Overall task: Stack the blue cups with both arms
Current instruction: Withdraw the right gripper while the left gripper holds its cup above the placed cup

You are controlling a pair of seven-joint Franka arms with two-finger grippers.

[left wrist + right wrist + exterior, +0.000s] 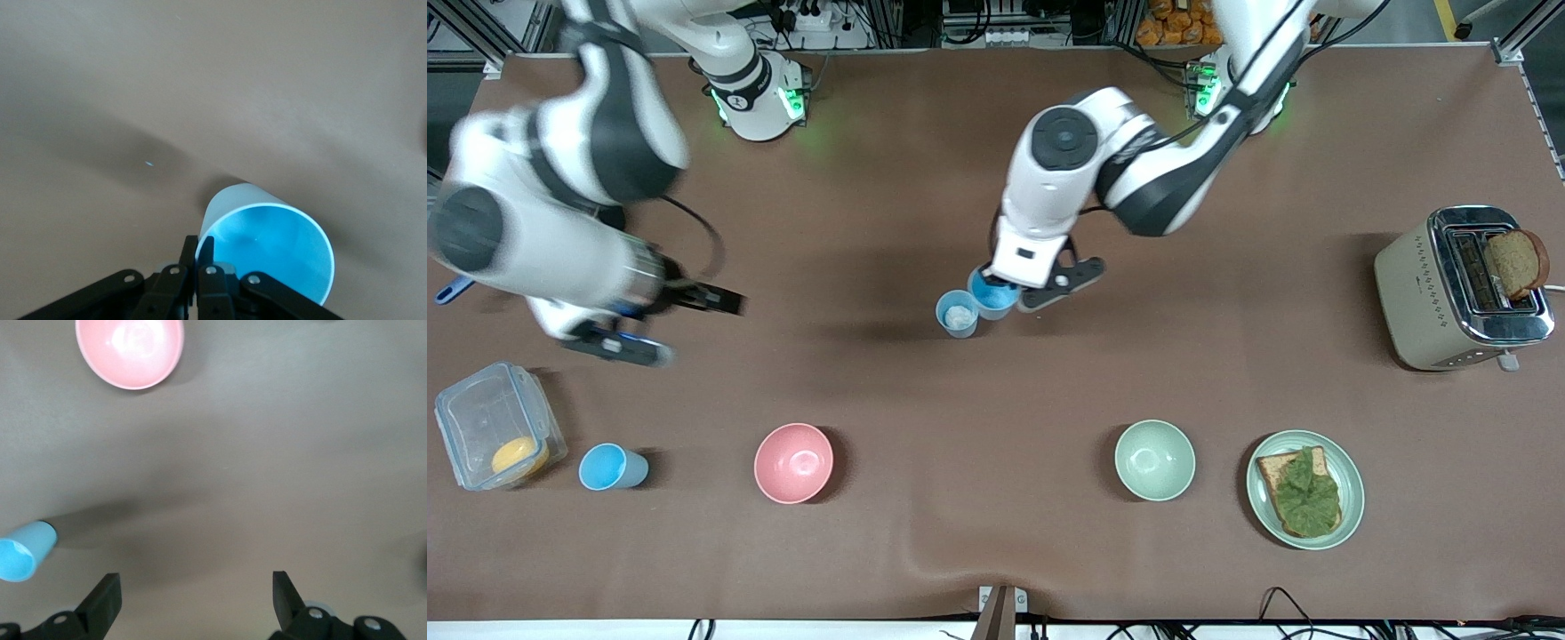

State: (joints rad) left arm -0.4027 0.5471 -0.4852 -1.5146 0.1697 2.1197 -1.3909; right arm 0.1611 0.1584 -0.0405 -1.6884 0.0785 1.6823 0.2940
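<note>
My left gripper [991,276] is shut on the rim of the brighter sky-blue cup [994,293], one finger inside and one outside. It holds the cup upright right beside the paler cup [958,314] with the whitish patch, mid-table. The left wrist view shows the pinched fingers [207,248] of the left gripper [199,248] on that cup's rim [273,248]. My right gripper [680,326] is open and empty over bare table toward the right arm's end. Its wrist view [195,597] shows the paler cup; a third blue cup [23,553] stands near the front edge [611,467].
A pink bowl [793,462] and a pale green bowl [1154,460] stand near the front edge. A clear lidded box [489,427] is beside the third cup. A plate with toast [1305,489] and a toaster [1463,286] are at the left arm's end.
</note>
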